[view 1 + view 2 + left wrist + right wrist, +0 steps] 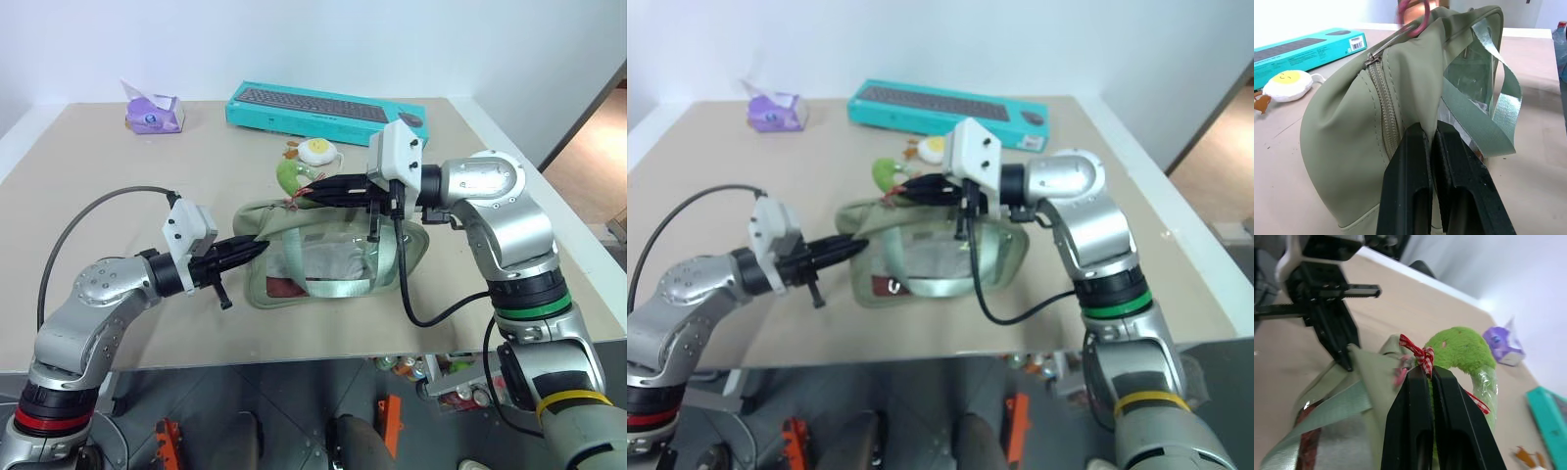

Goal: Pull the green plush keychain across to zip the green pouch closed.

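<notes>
The pale green pouch (333,259) lies on its side mid-table, clear window panel and straps facing up. My left gripper (257,250) is shut on a fold of fabric at the pouch's left end, beside the zipper (1383,103). The green plush keychain (289,173) hangs at the pouch's top left corner on a pink ring (1418,19). My right gripper (1425,374) points left and is shut on the keychain at its red checked bow, just above the pouch. The zipper slider (1370,59) sits near that ring.
A white-and-yellow egg plush (318,150) lies just behind the keychain. A teal keyboard box (323,106) sits along the far edge and a purple tissue pack (154,113) at the far left. The table's front edge (294,360) runs close below the pouch.
</notes>
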Tool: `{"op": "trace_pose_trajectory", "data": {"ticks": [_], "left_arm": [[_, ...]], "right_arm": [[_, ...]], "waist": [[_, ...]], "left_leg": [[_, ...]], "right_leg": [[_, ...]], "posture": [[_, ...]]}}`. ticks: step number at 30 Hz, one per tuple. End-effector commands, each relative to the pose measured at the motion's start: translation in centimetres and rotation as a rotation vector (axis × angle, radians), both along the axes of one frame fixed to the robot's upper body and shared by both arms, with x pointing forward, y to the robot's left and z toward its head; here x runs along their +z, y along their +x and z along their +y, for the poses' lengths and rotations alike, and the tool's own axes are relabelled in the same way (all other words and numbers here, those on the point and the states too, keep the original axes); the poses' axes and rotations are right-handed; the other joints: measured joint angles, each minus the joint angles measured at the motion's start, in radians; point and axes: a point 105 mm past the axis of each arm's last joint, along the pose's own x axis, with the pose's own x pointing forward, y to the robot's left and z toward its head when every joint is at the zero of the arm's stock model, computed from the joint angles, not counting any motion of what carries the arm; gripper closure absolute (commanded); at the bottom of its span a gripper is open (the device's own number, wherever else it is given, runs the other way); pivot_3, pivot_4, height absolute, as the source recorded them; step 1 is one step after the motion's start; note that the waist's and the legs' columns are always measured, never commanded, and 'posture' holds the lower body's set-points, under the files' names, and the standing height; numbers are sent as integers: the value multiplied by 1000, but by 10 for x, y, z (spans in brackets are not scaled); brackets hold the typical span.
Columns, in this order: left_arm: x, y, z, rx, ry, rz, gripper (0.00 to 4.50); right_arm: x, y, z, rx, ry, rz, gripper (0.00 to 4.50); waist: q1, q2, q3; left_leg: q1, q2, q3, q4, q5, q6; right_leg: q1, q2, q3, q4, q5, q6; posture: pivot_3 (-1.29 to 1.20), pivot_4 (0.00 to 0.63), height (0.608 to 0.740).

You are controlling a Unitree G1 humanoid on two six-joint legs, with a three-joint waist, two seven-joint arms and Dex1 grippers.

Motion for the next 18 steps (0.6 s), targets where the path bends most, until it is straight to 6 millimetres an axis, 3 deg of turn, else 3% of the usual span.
{"op": "trace_pose_trajectory", "data": {"ticks": [1, 18], "left_arm": [[6, 2, -5, -6, 2, -49, 4500], [12, 12, 0, 36, -50, -56, 4500]], "right_arm": [[27, -12, -8, -9, 38, -90, 4428], [37, -8, -39, -139, 23, -132, 4428]], "waist": [[-1, 0, 0], [-3, 0, 0]], "left_leg": [[0, 0, 0, 0, 0, 0], [0, 0, 0, -1, 0, 0]], "right_leg": [[0, 0, 0, 0, 0, 0], [-1, 0, 0, 0, 0, 0]], "posture": [[0, 150, 740], [0, 150, 740]]}}
